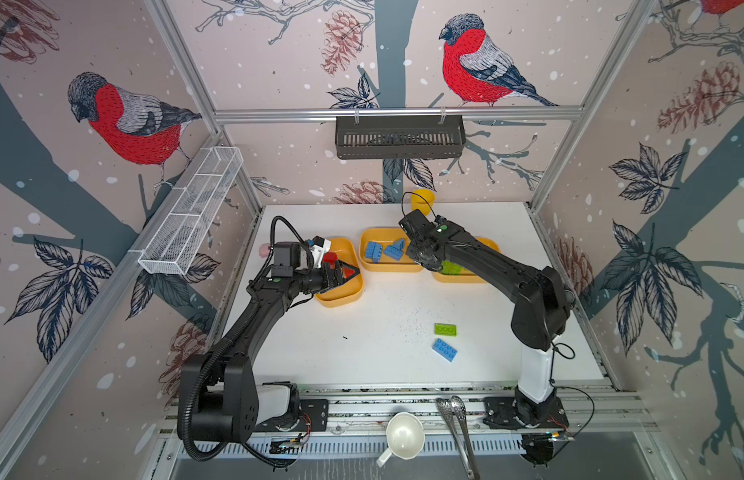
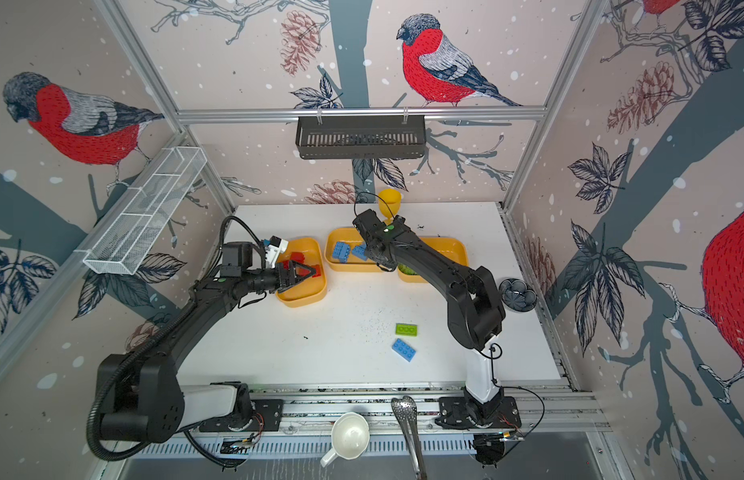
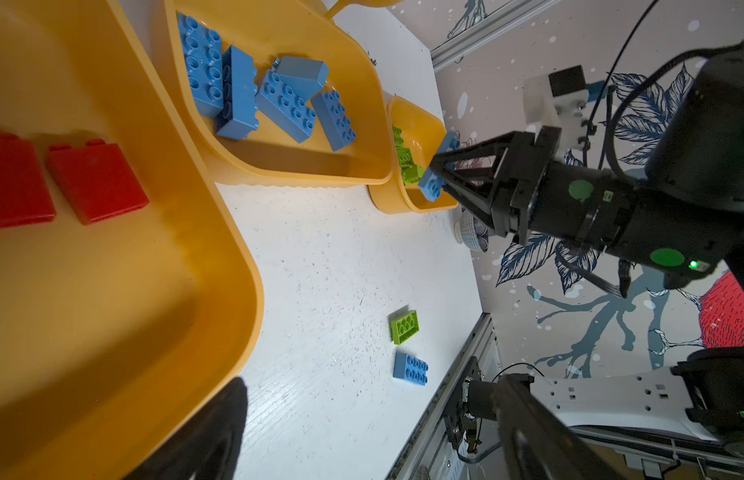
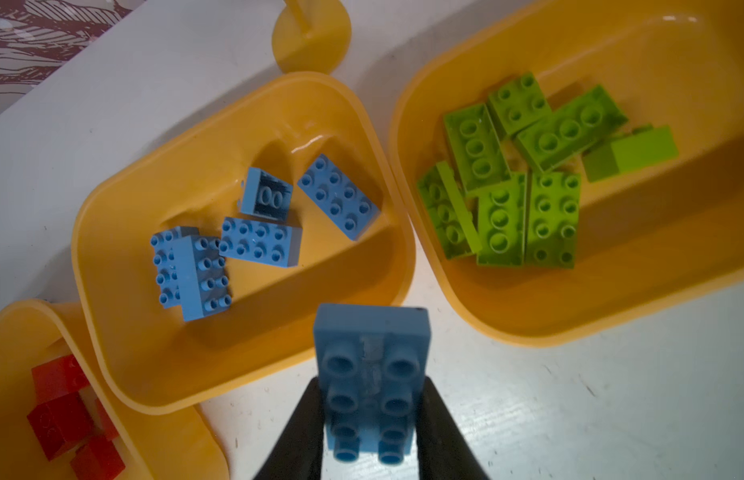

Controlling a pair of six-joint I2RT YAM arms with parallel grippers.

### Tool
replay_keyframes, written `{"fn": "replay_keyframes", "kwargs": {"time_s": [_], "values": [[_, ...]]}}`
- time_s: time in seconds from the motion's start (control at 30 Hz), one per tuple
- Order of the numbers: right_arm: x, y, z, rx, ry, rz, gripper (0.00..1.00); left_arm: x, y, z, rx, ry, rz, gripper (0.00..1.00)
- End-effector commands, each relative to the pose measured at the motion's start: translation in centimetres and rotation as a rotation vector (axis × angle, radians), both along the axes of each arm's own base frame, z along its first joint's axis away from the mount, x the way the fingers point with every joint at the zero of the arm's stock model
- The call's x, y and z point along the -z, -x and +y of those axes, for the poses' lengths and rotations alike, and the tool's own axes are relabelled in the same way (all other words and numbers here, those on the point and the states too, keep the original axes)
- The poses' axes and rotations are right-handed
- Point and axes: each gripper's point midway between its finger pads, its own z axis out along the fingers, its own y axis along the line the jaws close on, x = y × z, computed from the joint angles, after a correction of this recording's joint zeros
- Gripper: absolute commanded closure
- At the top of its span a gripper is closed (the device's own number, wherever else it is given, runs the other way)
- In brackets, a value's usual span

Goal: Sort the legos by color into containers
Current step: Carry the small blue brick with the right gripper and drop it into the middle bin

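- Bricks in a gripper, any?
- Yes. Your right gripper (image 4: 372, 380) is squeezed shut on one blue brick (image 4: 372, 332). The right wrist view shows it best. Its studs face the camera, with a black finger on each long side. It sits just by the near rims of the middle tray (image 4: 245, 345) and the right tray (image 4: 611, 307). In both top views your own arm hides that brick.
- And the other gripper?
- Your left gripper (image 1: 348, 272) is wide open and holds nothing. It hangs over the left tray (image 1: 341, 300), where the red bricks (image 3: 97, 183) lie.
- What is in the other trays?
- The middle one has blue bricks (image 4: 258, 243). The right one has green bricks (image 4: 551, 216). The wrist views show them far better than the top views do.
- Anything left out?
- Two. A loose green brick (image 1: 445, 329) and a loose blue brick (image 1: 444, 350) lie just beside each other on the white table (image 1: 341, 353), well apart from the trays.
- What else is around?
- A yellow goblet (image 1: 422, 199) stands behind the trays. A dark blue bowl (image 2: 517, 294) shows in a top view, right by your right arm. A white cup (image 1: 405, 434) and metal tongs (image 1: 457, 419) lie in front, off the table. A black basket (image 1: 399, 139) hangs on the back rail. A white mesh basket (image 1: 191, 216) hangs on the left. The walls (image 1: 279, 62) have red birds and pine cones on them.
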Motion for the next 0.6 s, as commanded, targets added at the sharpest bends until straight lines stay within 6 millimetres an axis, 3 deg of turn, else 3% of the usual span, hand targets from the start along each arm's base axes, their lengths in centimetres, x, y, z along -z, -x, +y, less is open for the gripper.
{"fn": "replay_keyframes", "kwargs": {"time_s": [0.0,0.13,0.37,0.43,0.57], "values": [[0.0,-2.4,1.0,-0.110,0.026,-0.030,0.71,-0.9,-0.6,-0.1,0.007,0.012,-0.037,0.08],[1.5,-4.4,1.9,-0.151,0.019,-0.013,0.69,-0.9,-0.7,-0.1,0.008,0.006,-0.037,0.08],[4.5,-5.7,3.6,-0.206,0.009,0.031,0.64,-0.4,-0.8,0.0,0.005,-0.002,-0.024,0.08],[5.3,-5.7,3.6,-0.210,0.016,0.050,0.56,-0.3,-0.8,0.1,0.003,-0.005,-0.024,0.08],[5.1,-5.4,2.7,-0.203,0.033,0.062,0.37,-0.1,-0.9,0.3,-0.001,-0.008,-0.018,0.08]]}}
